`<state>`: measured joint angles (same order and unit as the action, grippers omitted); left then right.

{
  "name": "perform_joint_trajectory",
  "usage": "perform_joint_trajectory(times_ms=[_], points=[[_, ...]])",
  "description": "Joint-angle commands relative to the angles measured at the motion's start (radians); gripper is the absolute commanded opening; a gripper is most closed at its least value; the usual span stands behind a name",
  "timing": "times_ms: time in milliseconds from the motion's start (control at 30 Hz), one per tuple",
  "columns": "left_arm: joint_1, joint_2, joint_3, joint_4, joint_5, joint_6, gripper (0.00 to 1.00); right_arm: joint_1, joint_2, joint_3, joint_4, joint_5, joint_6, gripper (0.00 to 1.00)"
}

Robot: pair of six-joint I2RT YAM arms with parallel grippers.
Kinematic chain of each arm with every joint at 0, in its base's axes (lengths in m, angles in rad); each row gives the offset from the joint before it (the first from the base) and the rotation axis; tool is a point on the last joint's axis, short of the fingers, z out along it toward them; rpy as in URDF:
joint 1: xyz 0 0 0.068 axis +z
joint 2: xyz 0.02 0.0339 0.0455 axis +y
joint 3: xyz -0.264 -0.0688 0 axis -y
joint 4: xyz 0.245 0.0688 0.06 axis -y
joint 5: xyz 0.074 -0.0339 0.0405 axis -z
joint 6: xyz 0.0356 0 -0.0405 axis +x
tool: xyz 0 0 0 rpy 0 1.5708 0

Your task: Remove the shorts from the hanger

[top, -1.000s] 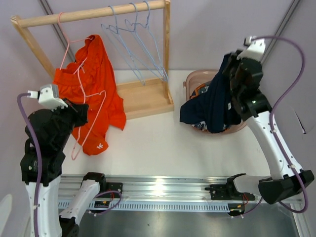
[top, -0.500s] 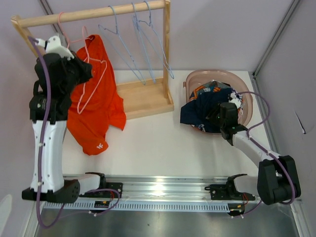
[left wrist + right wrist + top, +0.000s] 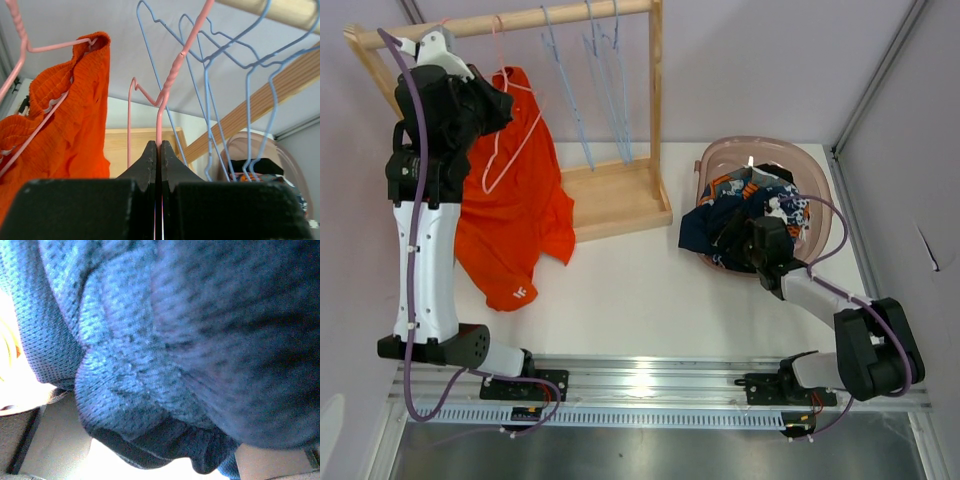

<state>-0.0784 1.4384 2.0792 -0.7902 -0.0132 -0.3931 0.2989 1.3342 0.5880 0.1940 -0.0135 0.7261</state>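
The bright orange shorts (image 3: 515, 220) (image 3: 65, 115) hang from a pink wire hanger (image 3: 525, 135) (image 3: 170, 85), and their lower end lies on the table. My left gripper (image 3: 500, 102) (image 3: 156, 146) is raised beside the rack's rod, shut on a second, empty pink hanger's wire. My right gripper (image 3: 752, 243) lies low at the basket, pressed into the navy shorts (image 3: 705, 228) (image 3: 175, 330). That fabric fills the right wrist view but leaves the open fingers in sight.
A wooden rack (image 3: 610, 195) stands at the back with several empty blue hangers (image 3: 590, 60) (image 3: 225, 75) on its rod. A pink basket (image 3: 817, 180) at the right holds more shorts, including a printed pair (image 3: 735, 187). The navy shorts spill over its left rim.
My left arm has lifted the empty pink hanger up to the rod. My right arm has come down, and the navy shorts now lie on the basket.
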Motion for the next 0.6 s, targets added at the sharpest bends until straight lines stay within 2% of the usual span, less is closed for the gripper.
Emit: perform_joint_trajectory(times_ms=[0, 133, 267, 433, 567], points=[[-0.004, -0.038, 0.073, 0.052, 0.059, -0.042, 0.0, 0.028, -0.018, -0.028, -0.096, -0.049, 0.009, 0.99], [-0.004, -0.015, 0.149, 0.059, 0.056, -0.052, 0.0, 0.04, -0.047, -0.025, -0.108, -0.039, 0.006, 1.0], [-0.004, 0.071, 0.228, 0.034, 0.053, -0.053, 0.0, 0.051, -0.063, -0.02, -0.132, -0.026, 0.007, 0.99], [-0.006, 0.137, 0.154, 0.115, 0.018, -0.047, 0.0, 0.066, -0.061, -0.001, -0.2, 0.012, -0.01, 0.99], [-0.006, 0.212, 0.186, 0.111, 0.019, -0.047, 0.0, 0.071, -0.085, 0.042, -0.355, 0.087, -0.031, 0.99]])
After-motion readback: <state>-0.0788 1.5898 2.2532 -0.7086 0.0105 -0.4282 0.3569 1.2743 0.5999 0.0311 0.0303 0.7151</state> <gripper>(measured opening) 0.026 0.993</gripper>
